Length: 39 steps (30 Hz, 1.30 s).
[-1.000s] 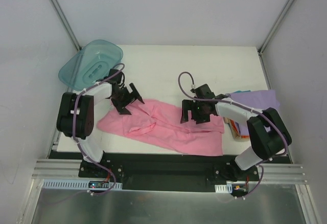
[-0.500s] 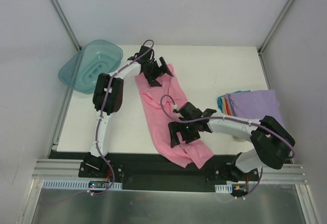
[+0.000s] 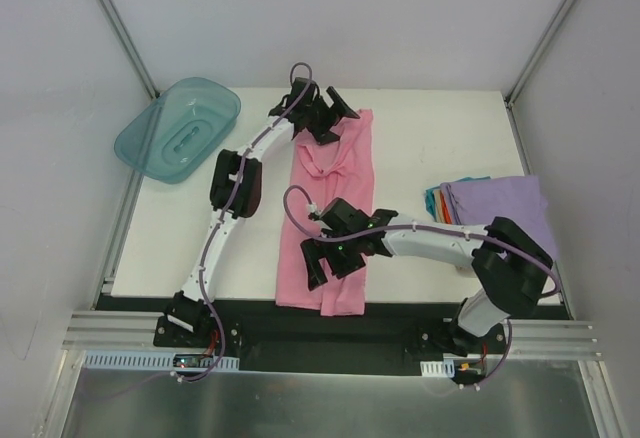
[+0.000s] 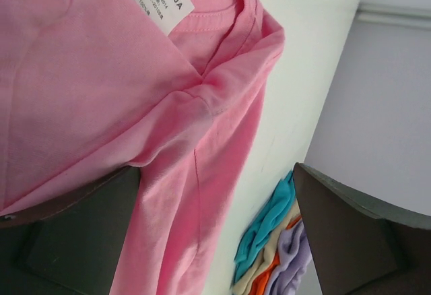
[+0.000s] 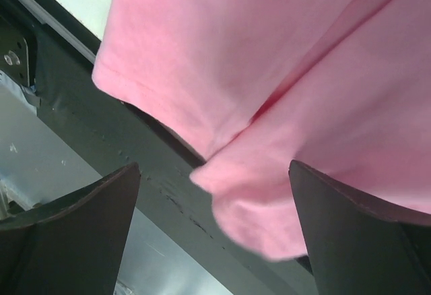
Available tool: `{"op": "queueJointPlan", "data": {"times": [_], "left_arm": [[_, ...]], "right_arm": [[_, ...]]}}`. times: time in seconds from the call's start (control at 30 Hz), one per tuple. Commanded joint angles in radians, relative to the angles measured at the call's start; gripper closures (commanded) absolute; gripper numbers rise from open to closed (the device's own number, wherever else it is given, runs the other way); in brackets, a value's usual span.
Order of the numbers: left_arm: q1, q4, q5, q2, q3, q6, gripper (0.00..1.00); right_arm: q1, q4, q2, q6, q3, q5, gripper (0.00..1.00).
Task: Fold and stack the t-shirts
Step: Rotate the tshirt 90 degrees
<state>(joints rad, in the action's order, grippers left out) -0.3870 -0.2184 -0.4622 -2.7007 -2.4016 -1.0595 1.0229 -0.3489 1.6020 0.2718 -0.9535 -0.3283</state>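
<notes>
The pink t-shirt point(image 3: 335, 193) lies stretched lengthwise from the back of the table to its front edge, collar at the far end. My left gripper point(image 3: 328, 118) is open over the collar end. In the left wrist view point(image 4: 217, 174) the pink cloth point(image 4: 101, 106) lies against the left finger, its white neck label point(image 4: 158, 2) at the top of the view. My right gripper point(image 3: 325, 258) is open over the shirt's lower part. In the right wrist view point(image 5: 215, 167) the pink hem point(image 5: 269, 52) hangs over the table's dark front edge. The folded stack point(image 3: 495, 203), lavender on top, sits at the right and shows in the left wrist view point(image 4: 276, 254).
A translucent teal tub point(image 3: 180, 128) sits at the back left corner. The black front rail point(image 5: 168, 187) runs just under the shirt's hem. The enclosure walls stand close on the left, back and right.
Both arms swung the pink shirt from lying crosswise to lying lengthwise. The left gripper moved to the back centre, the right gripper moved left and toward the front edge.
</notes>
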Motion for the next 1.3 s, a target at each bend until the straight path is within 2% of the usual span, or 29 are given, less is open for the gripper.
{"op": "queueJointPlan", "data": {"times": [0.0,0.17,0.3,0.4,0.43,0.57,0.67,0.7,0.77,0.8,0.87,0.9,1.0,1.07,1.23,1.27], "left_arm": [[-0.001,0.137,0.126,-0.109,-0.094,-0.083,0.01],[-0.001,0.156,0.221,-0.114,-0.097,-0.094,0.01],[0.000,0.154,0.221,-0.052,-0.088,-0.045,0.01],[0.000,0.148,0.241,0.085,-0.033,0.027,0.01],[0.000,0.146,0.238,0.167,-0.016,0.047,0.01],[-0.007,0.125,0.175,0.398,0.091,0.142,0.01],[-0.026,0.108,0.165,0.615,0.266,0.219,0.01],[-0.032,0.105,0.169,0.672,0.388,0.248,0.01],[-0.038,0.102,0.163,0.845,0.526,0.272,0.01],[-0.038,0.100,0.162,0.957,0.674,0.294,0.01],[-0.039,0.090,0.155,1.066,0.828,0.315,0.01],[-0.039,0.087,0.157,1.119,0.981,0.316,0.01],[-0.061,0.074,0.221,1.342,1.263,0.262,0.01],[-0.087,0.019,0.235,1.404,1.407,0.253,0.01],[-0.147,-0.116,0.218,1.574,1.646,0.208,0.01],[-0.157,-0.131,0.208,1.596,1.720,0.188,0.01]], "right_arm": [[-0.012,-0.081,-0.125,-0.017,-0.036,0.113,0.04],[-0.059,-0.127,-0.292,0.003,0.018,0.248,0.03],[-0.076,-0.183,-0.448,0.036,0.065,0.485,0.04],[-0.090,-0.231,-0.600,0.128,0.108,0.648,0.03],[-0.096,-0.240,-0.676,0.160,0.148,0.675,0.04],[-0.142,-0.272,-0.813,0.237,0.223,0.735,0.04],[-0.158,-0.295,-0.875,0.236,0.246,0.770,0.04],[-0.158,-0.300,-0.882,0.239,0.249,0.778,0.04],[-0.159,-0.292,-0.898,0.234,0.262,0.766,0.04],[-0.159,-0.289,-0.896,0.234,0.265,0.735,0.04],[-0.161,-0.265,-0.870,0.208,0.272,0.694,0.04],[-0.162,-0.256,-0.855,0.204,0.272,0.651,0.04],[-0.162,-0.231,-0.785,0.222,0.282,0.588,0.03],[-0.164,-0.178,-0.778,0.222,0.308,0.507,0.03],[-0.165,-0.024,-0.765,0.263,0.430,0.345,0.03],[-0.162,0.000,-0.754,0.265,0.441,0.266,0.01]]}}
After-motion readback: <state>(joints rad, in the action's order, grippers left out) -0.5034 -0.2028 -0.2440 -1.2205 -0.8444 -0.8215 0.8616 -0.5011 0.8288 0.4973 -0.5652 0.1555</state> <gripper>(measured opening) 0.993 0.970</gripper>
